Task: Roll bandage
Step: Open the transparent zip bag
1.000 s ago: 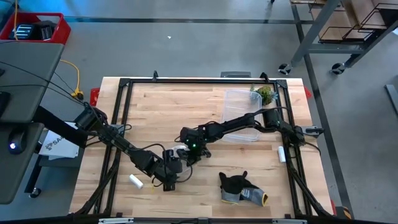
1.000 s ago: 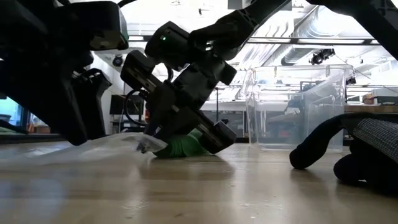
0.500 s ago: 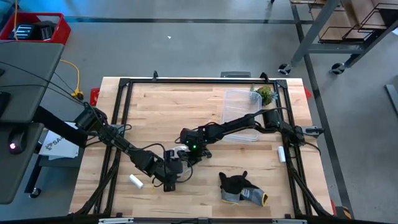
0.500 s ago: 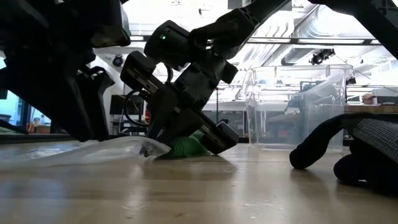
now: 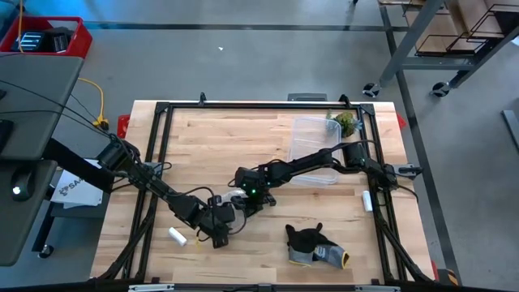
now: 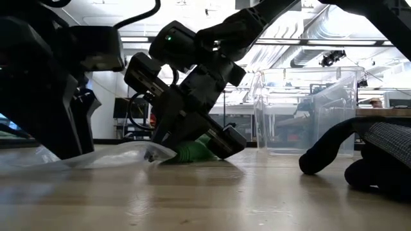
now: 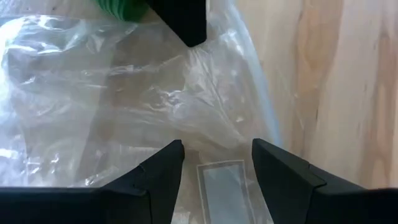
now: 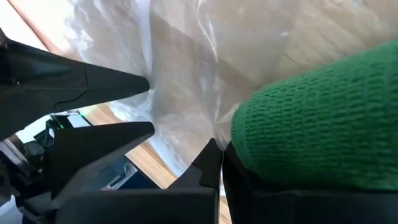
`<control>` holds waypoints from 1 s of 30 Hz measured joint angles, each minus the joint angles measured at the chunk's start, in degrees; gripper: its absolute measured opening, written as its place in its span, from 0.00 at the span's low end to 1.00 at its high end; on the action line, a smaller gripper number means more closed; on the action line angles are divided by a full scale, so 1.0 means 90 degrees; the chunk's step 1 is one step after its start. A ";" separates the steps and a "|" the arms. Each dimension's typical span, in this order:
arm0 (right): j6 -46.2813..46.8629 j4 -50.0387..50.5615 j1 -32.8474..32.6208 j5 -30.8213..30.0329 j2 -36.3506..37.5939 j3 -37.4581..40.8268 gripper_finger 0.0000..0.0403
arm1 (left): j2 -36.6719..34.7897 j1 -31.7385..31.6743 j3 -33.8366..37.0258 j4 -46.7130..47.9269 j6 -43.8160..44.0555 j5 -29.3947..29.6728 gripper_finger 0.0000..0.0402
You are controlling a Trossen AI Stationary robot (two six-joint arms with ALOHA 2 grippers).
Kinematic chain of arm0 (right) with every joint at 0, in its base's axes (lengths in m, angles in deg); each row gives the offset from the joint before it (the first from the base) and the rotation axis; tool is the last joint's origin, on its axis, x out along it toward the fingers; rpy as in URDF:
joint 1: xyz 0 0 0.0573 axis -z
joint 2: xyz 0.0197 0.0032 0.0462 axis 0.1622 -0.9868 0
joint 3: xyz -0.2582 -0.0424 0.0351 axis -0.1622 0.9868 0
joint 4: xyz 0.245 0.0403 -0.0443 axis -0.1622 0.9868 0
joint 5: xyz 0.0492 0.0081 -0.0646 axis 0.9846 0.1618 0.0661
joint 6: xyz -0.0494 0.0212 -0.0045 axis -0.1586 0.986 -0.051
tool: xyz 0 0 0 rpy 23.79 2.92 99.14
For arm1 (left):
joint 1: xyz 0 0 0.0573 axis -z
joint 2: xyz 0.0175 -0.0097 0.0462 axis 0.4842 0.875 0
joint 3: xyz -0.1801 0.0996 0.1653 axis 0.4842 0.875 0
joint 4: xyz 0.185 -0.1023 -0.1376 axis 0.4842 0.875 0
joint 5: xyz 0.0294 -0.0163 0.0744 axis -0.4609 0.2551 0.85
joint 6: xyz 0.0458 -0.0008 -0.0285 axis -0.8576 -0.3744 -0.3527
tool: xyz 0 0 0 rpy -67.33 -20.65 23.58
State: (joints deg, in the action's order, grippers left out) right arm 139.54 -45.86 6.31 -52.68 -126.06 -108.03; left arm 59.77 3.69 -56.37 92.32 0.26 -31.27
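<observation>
Wooden desk (image 5: 203,138): your right hand (image 6: 186,154) is clamped on the clear plastic bag beside the green bandage (image 6: 192,151), pressed to the desk at centre. Your left hand (image 7: 214,163), fingers apart, hovers over the same bag (image 7: 112,99) just beside it.

Knitted green cloth bandage (image 8: 323,118), glossy crinkled plastic bag (image 7: 124,106), wooden table (image 7: 336,81)

Left dark two-finger gripper (image 5: 225,217) low over the table's near-centre, arm reaching in from the left edge, fingers (image 7: 163,167) spread apart. Right dark two-finger gripper (image 5: 246,200) just beside it, arm stretched across from the right side, wrist tilted steeply down, fingers closed.
</observation>
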 joint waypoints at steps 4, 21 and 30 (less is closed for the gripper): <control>0.0002 0.0000 0.0001 -0.0007 0.0000 0.0000 0.00 | -0.0143 0.0000 -0.0041 0.0043 0.0000 -0.0049 0.48; -0.0019 -0.0002 0.0002 -0.0015 0.0000 0.0005 0.00 | -0.0058 0.0090 -0.0043 -0.0567 -0.0445 -0.0470 0.46; -0.0022 -0.0002 0.0002 -0.0015 0.0000 0.0005 0.00 | -0.0040 0.0066 -0.0043 -0.0552 -0.0457 -0.0295 0.33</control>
State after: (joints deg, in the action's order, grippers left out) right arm 139.35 -45.88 6.33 -52.81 -126.06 -107.98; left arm 59.41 4.28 -56.76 87.35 -3.85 -33.92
